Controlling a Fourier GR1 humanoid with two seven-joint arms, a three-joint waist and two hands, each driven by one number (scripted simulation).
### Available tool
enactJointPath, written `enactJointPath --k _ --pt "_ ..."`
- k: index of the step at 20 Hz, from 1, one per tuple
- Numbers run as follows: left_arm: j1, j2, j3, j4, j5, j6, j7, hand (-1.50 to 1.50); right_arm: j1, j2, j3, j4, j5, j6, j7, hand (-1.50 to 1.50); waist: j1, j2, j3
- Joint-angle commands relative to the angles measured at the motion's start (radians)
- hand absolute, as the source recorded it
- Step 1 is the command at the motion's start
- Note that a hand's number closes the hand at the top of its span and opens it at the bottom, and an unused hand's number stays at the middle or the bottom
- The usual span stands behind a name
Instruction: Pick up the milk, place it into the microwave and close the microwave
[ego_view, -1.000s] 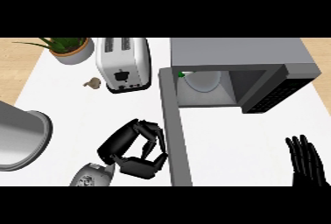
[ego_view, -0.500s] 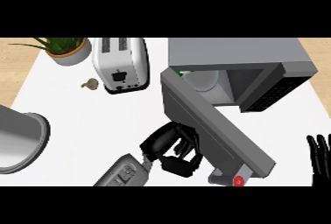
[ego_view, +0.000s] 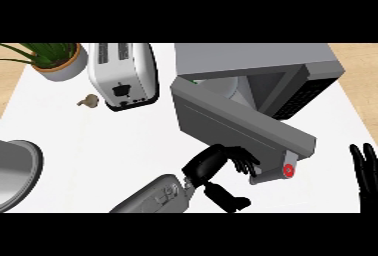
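Observation:
The grey microwave (ego_view: 255, 59) stands at the back right of the counter. Its door (ego_view: 235, 124) hangs partly swung, slanting from the hinge at the left down to a red-buttoned end (ego_view: 289, 170). Through the gap I see a white shape with a green spot, apparently the milk (ego_view: 221, 89), inside the cavity. My left hand (ego_view: 210, 165) is beside the door's outer face, its fingers (ego_view: 246, 162) touching the door near the lower end and holding nothing. At the right edge my right hand (ego_view: 365, 170) rests open, fingers up.
A white toaster (ego_view: 122, 75) stands left of the microwave, with a potted plant (ego_view: 56, 61) at the back left corner. A small brown object (ego_view: 88, 100) lies by the toaster. A grey round pot (ego_view: 15, 172) sits at the left edge.
The microwave door has swung from fully open round toward the cavity. My left hand has moved right and forward with it, against the door. The right hand stayed at the right edge.

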Motion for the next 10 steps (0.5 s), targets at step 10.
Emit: enactJointPath --k 10 --pt "-0.208 -0.007 -0.005 0.038 0.29 0.158 -0.127 1.5 -0.068 -0.092 0.015 -0.142 -0.076 0.1 0.097 -1.5 -0.149 0.023 -0.002"
